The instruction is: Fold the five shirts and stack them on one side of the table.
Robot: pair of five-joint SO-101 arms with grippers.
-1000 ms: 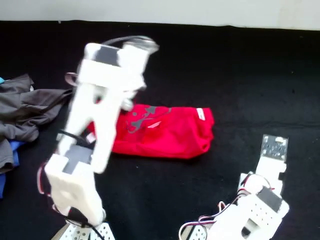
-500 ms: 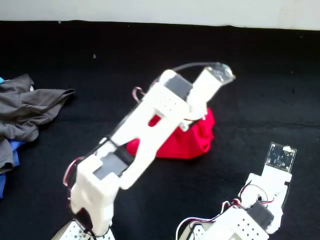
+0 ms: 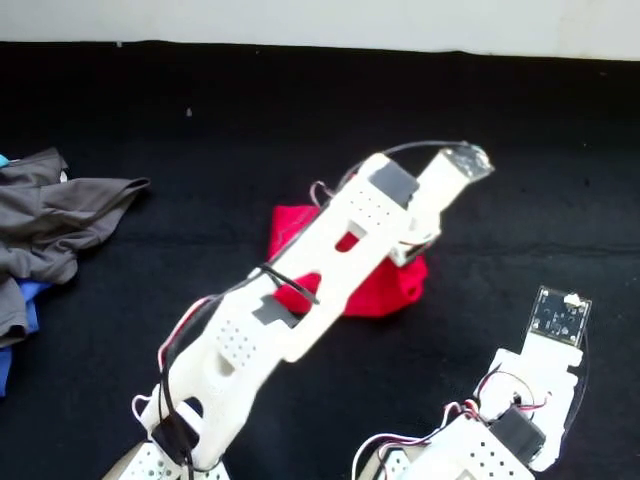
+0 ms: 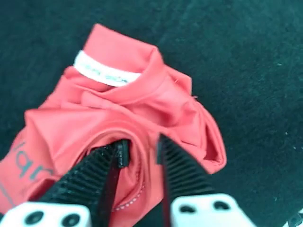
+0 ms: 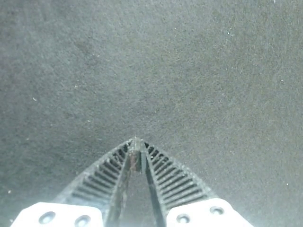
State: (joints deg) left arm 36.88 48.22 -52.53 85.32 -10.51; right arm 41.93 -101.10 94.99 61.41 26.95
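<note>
A red shirt (image 3: 385, 285) lies bunched in the middle of the black table (image 3: 300, 110), partly under the left arm (image 3: 330, 260). In the left wrist view my left gripper (image 4: 142, 146) is partly open around a raised fold of the red shirt (image 4: 142, 104), whose white neck label (image 4: 102, 73) lies just beyond the fingertips. My right gripper (image 5: 136, 142) is shut with nothing in it, low over bare black cloth. The right arm (image 3: 520, 400) sits at the front right, apart from the shirt.
A loose pile of shirts lies at the table's left edge: a grey one (image 3: 60, 215) on top, a blue one (image 3: 15, 320) under it. A pale wall (image 3: 320, 20) borders the back. Bare black cloth stretches to the right of the red shirt.
The left arm has swung from the shirt's left end across to its right end. The red shirt's left part has come over with it, so the shirt now lies much shorter.
</note>
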